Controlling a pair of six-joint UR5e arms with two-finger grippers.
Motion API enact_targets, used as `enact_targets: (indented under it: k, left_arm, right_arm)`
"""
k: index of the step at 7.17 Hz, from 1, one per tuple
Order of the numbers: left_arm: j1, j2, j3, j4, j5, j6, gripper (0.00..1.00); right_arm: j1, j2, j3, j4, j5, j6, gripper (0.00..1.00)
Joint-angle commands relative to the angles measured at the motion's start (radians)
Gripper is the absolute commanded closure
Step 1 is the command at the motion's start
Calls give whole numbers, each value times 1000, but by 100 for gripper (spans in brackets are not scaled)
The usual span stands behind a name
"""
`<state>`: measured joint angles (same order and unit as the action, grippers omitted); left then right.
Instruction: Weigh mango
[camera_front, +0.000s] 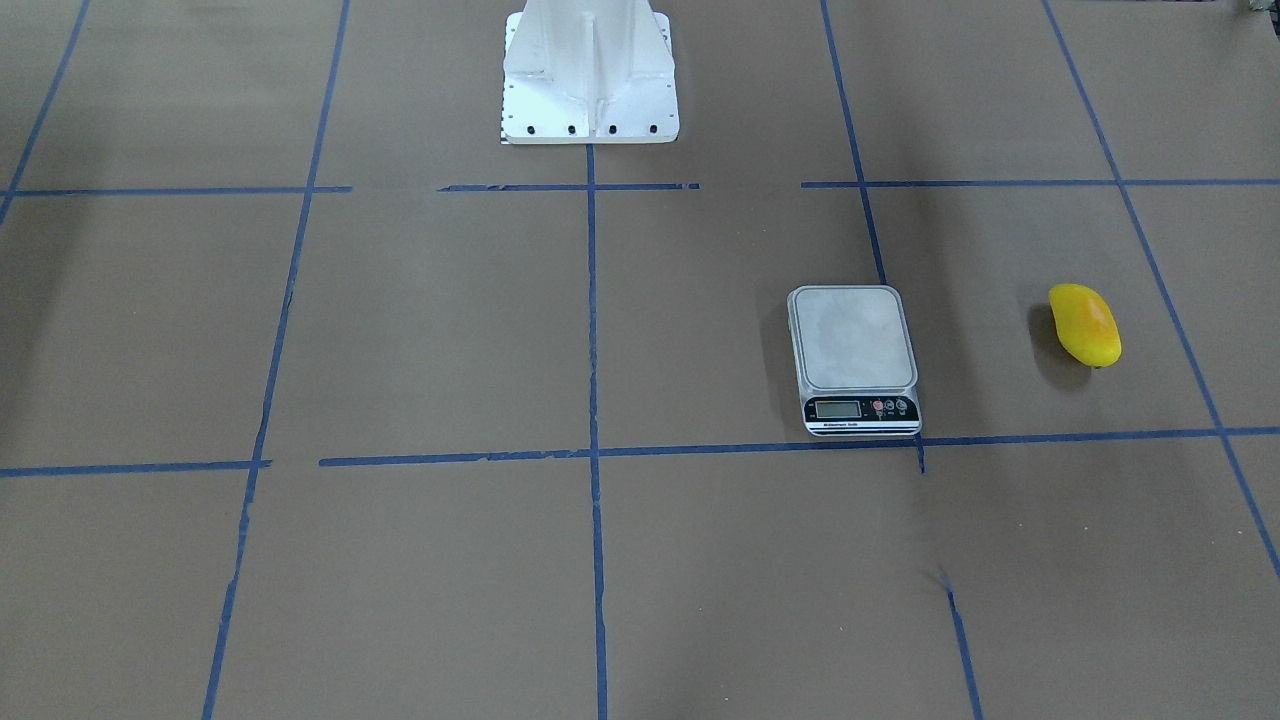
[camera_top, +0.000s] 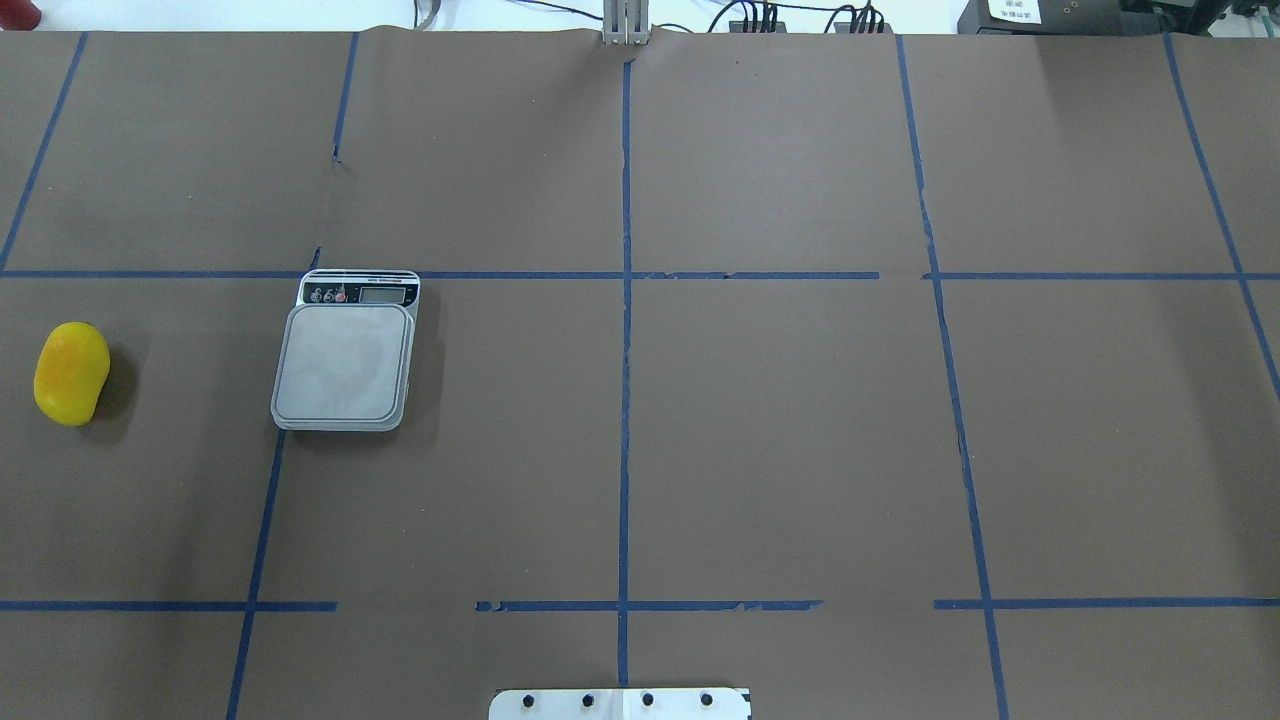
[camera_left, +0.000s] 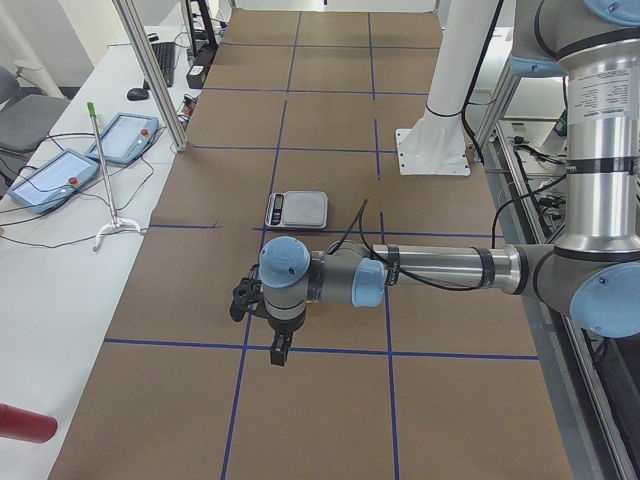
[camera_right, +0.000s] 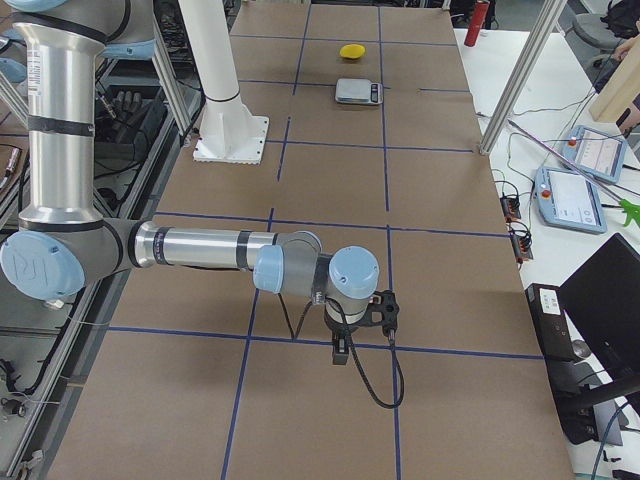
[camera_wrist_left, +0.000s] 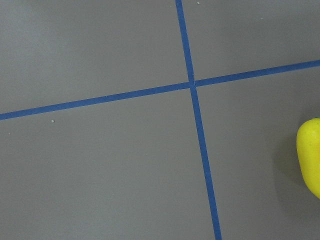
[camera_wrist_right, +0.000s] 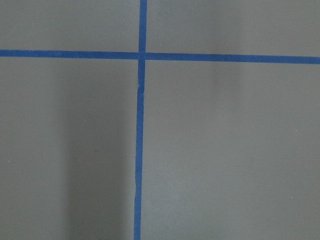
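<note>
The mango (camera_front: 1084, 325) is a small yellow oval fruit with an orange blush. It lies on the brown table on my left side, apart from the scale (camera_front: 855, 355), and shows in the overhead view (camera_top: 71, 372) and at the right edge of the left wrist view (camera_wrist_left: 310, 162). The scale (camera_top: 345, 360) has a bare grey platform. My left gripper (camera_left: 277, 352) hangs over the table near the mango and shows only in the exterior left view, so I cannot tell its state. My right gripper (camera_right: 340, 352) is far from both objects, and I cannot tell its state either.
Blue tape lines (camera_top: 625, 330) grid the brown table. The white robot pedestal (camera_front: 588, 75) stands at the table's robot-side edge. Teach pendants (camera_left: 55, 175) and cables lie on the side bench, and a red object (camera_left: 20, 425) lies there near the corner.
</note>
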<state>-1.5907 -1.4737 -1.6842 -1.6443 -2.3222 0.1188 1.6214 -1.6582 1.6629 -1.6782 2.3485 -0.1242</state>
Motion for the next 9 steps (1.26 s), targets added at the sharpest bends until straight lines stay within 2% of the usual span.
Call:
enact_targets:
  k: [1, 3, 4, 6, 7, 8, 9]
  left_arm:
    - [-2, 6, -2, -3, 0, 1, 0]
    - [0, 4, -15, -5, -2, -14, 0]
    - [17, 0, 6, -31, -2, -98, 0]
    - [278, -7, 12, -286, 0, -413, 0]
    - [385, -23, 50, -418, 0, -561, 0]
    - [424, -66, 90, -471, 0, -653, 0]
    - [446, -82, 118, -477, 4, -651, 0]
  right_arm:
    - [0, -2, 0, 0, 0, 0, 0]
    - [0, -2, 0, 0, 0, 0, 0]
    - [0, 0, 0, 0, 0, 0, 0]
    - [0, -2, 0, 0, 0, 0, 0]
    - [0, -2, 0, 0, 0, 0, 0]
    - [0, -2, 0, 0, 0, 0, 0]
    - [0, -2, 0, 0, 0, 0, 0]
